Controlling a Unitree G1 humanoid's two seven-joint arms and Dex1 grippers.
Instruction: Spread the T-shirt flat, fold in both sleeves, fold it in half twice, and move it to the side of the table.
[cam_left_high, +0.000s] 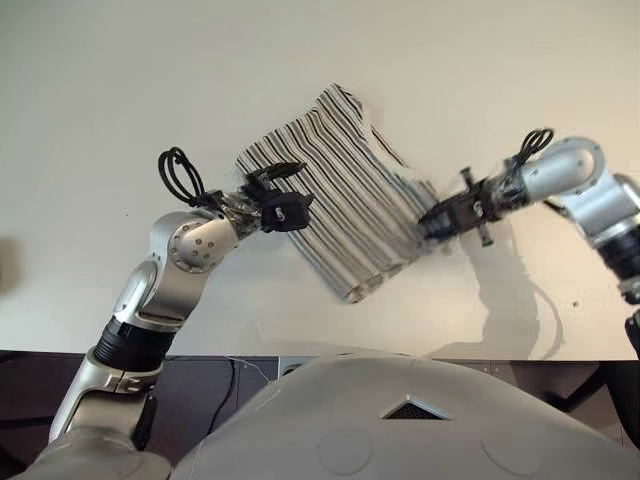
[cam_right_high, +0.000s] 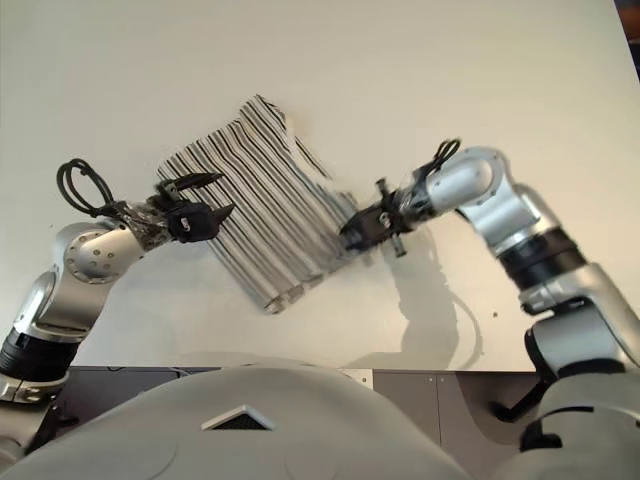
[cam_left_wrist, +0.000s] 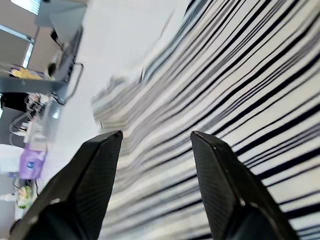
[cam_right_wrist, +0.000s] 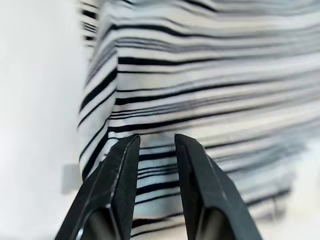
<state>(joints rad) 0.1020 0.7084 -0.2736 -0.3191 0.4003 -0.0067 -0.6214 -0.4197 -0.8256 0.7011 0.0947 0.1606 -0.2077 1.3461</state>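
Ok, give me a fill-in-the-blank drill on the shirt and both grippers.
The T-shirt has a black-and-white ___ pattern.
The left gripper hangs over the T-shirt with its fingers ___.
The right gripper sits at the T-shirt's ___ edge, by the robot's sides.
The T-shirt lies on a ___ table.
Missing words: striped; open; right; white.

The T-shirt (cam_left_high: 335, 190) smears into a blur at the corner touching the right gripper (cam_right_wrist: 156, 136), so I can't tell whether it's gripped. Beside the left gripper (cam_left_wrist: 156, 133) the shirt's edge is sharp. Seen from the wrists, its stripes are cut off.
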